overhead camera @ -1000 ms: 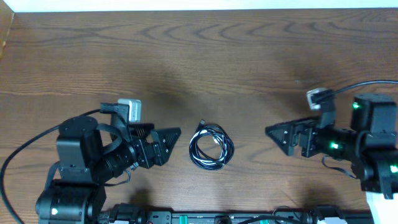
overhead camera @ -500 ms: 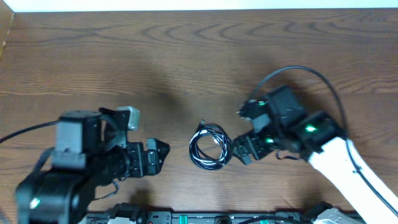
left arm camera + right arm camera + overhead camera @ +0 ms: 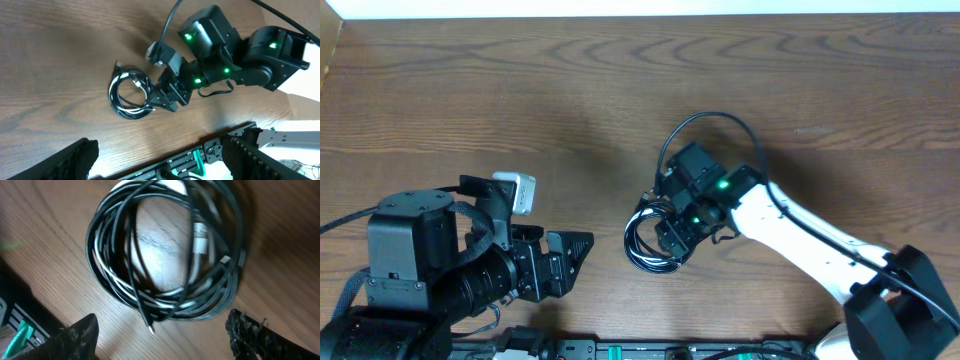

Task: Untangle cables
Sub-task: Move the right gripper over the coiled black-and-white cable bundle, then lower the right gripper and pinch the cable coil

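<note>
The cables [image 3: 645,240] lie as one small round coil of thin black cords with a thin white one, at the table's front centre. My right gripper [image 3: 670,240] is open and low over the coil's right edge. In the right wrist view the coil [image 3: 235,255] fills the frame, the white cord's plug [image 3: 200,235] lies inside it, and my right gripper [image 3: 165,337] holds nothing. My left gripper [image 3: 578,255] is open and empty, a short way left of the coil. The left wrist view shows the coil [image 3: 117,97], the right gripper [image 3: 161,98] at its edge, and my left gripper [image 3: 162,165].
Dark wood table [image 3: 620,90]. The right arm [image 3: 790,235] stretches in from the front right, its thick black wire [image 3: 705,118] looping above it. A rail with green parts [image 3: 620,350] runs along the front edge. A lighter wooden strip [image 3: 330,50] shows at the far left.
The right arm has swung from the right side across to the coil and come down over it. The left arm has shifted slightly, staying left of the coil. The coil has not moved.
</note>
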Available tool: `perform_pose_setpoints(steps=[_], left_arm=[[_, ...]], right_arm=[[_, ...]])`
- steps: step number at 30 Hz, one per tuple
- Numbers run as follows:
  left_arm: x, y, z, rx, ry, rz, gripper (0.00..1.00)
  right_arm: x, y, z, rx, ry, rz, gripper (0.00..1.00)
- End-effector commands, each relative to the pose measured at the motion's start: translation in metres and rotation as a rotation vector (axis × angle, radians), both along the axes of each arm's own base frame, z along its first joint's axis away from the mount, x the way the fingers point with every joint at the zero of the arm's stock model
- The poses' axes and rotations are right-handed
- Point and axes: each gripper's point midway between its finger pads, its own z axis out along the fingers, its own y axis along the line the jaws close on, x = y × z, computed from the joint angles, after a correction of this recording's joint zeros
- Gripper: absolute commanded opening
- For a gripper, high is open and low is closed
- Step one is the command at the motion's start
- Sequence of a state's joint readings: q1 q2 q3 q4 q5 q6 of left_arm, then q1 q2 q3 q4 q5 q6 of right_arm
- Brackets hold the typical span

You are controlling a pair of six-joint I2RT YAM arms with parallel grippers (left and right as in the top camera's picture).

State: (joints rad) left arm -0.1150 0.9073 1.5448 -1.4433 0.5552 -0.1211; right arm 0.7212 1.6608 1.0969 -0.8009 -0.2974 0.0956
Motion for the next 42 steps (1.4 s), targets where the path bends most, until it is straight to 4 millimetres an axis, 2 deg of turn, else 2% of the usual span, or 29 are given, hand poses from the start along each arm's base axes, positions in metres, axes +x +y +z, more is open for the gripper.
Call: perform_pose_setpoints(steps=[1,3,8,18,23,28,34,42], left_arm=[[-0.005,-0.003,0.001,0.004,-0.011,-0.044,0.85],[-0.007,-0.003,0.0,0.005,0.0,-0.044,0.85],[-0.01,-0.002,-0.003,0.011,0.021,-0.041,0.83],[-0.013,-0.001,-0.006,0.018,0.036,-0.037,0.81],[-0.013,-0.001,-0.006,0.018,0.038,-0.037,0.81],[-0.013,-0.001,-0.006,0.018,0.038,-0.037,0.82],[-0.013,-0.001,-0.006,0.018,0.038,-0.037,0.82],[-0.013,-0.001,-0.006,0.018,0.038,-0.037,0.82]], right_arm=[[-0.005,0.012,-0.001,0.006,-0.009,0.043,0.75],[-0.01,0.015,-0.003,0.001,-0.001,0.05,0.68],[-0.013,0.02,-0.005,-0.012,-0.028,0.073,0.62],[0.004,0.023,-0.008,-0.024,-0.117,0.051,0.63],[0.014,0.016,-0.011,-0.065,-0.17,0.027,0.64],[0.008,0.01,-0.021,-0.082,-0.154,0.028,0.64],[-0.003,-0.003,-0.046,-0.098,-0.124,-0.014,0.64],[-0.005,-0.005,-0.05,-0.099,-0.12,-0.022,0.47]])
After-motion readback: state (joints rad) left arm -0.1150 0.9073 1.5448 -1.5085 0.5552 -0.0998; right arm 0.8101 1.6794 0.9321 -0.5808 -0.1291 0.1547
